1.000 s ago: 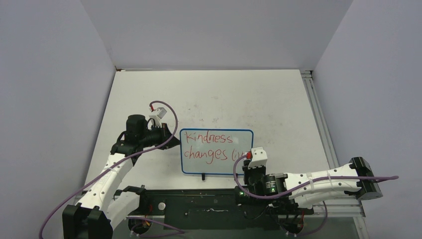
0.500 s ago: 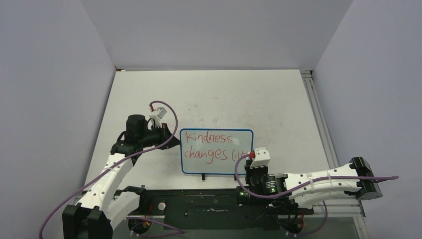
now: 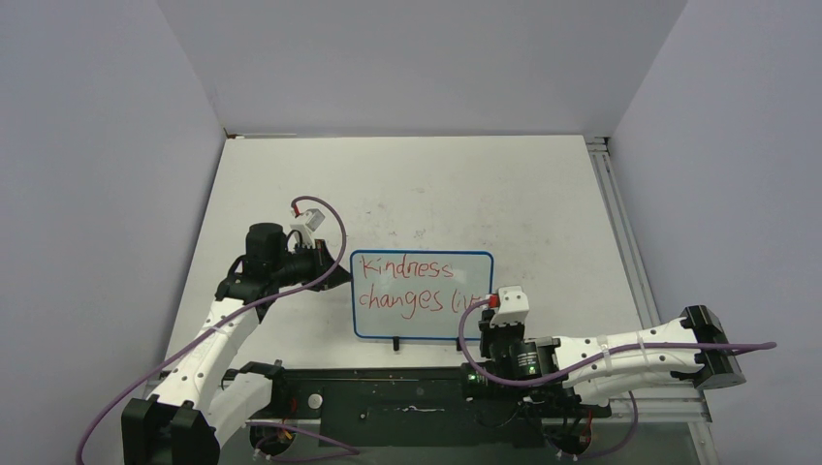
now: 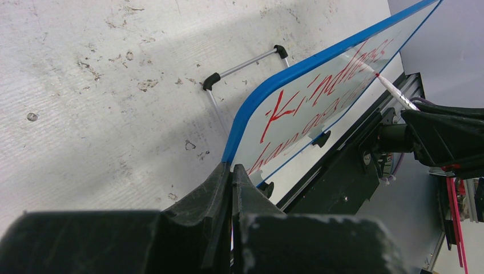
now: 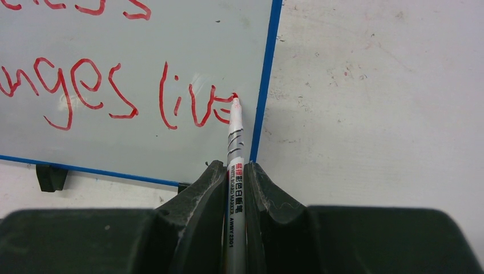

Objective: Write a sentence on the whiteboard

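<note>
The whiteboard [image 3: 422, 294] with a thin blue frame stands propped up near the table's front edge, reading "Kindness changes live" in red. My left gripper [image 3: 341, 269] is shut on the board's left edge [image 4: 242, 128]; its fingers [image 4: 220, 182] pinch the blue frame. My right gripper [image 5: 235, 168] is shut on a silver whiteboard marker [image 5: 235, 142]. The marker's red tip [image 5: 234, 98] touches the board [image 5: 137, 51] at the end of the last red letter, close to the right blue edge. Seen from above, the right gripper [image 3: 492, 325] sits at the board's lower right corner.
Two small black clips [image 3: 395, 342] sit on the board's near edge. A thin metal stand with black ends [image 4: 245, 63] shows behind the board. A black rail [image 3: 388, 402] runs along the table's near edge, and an aluminium rail [image 3: 620, 232] borders the right side.
The right gripper with the marker has shifted slightly right, and the last word gained a letter. The left arm and the board have not moved.
</note>
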Robot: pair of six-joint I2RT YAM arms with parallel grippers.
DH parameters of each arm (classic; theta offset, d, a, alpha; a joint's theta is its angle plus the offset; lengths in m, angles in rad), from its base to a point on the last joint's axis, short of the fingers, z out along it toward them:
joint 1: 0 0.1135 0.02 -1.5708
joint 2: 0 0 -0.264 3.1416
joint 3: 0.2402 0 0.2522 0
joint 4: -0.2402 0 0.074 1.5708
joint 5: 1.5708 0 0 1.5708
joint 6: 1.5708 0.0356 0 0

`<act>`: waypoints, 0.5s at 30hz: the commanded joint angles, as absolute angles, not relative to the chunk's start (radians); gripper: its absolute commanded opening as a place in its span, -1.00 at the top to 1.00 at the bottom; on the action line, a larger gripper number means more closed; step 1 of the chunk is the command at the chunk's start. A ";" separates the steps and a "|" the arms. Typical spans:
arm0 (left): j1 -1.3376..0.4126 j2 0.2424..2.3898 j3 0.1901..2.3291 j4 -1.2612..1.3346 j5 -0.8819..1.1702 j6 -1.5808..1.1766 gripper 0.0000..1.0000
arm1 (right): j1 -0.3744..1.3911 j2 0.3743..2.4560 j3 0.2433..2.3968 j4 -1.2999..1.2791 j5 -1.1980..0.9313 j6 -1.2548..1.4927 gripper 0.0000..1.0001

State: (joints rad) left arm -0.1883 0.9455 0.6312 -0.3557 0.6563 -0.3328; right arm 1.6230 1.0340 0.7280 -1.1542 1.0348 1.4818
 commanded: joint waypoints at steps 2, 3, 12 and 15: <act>-0.193 0.938 0.669 -0.322 0.667 -0.332 1.00 | 1.640 1.020 0.746 -1.168 1.085 1.484 0.89; -0.192 0.938 0.669 -0.322 0.669 -0.332 1.00 | 1.657 1.015 0.744 -1.144 1.089 1.456 0.89; -0.193 0.937 0.668 -0.322 0.670 -0.332 1.00 | 1.702 1.047 0.749 -1.130 1.105 1.457 0.89; -0.192 0.939 0.669 -0.322 0.670 -0.333 1.00 | 1.703 1.054 0.755 -1.177 1.102 1.505 0.89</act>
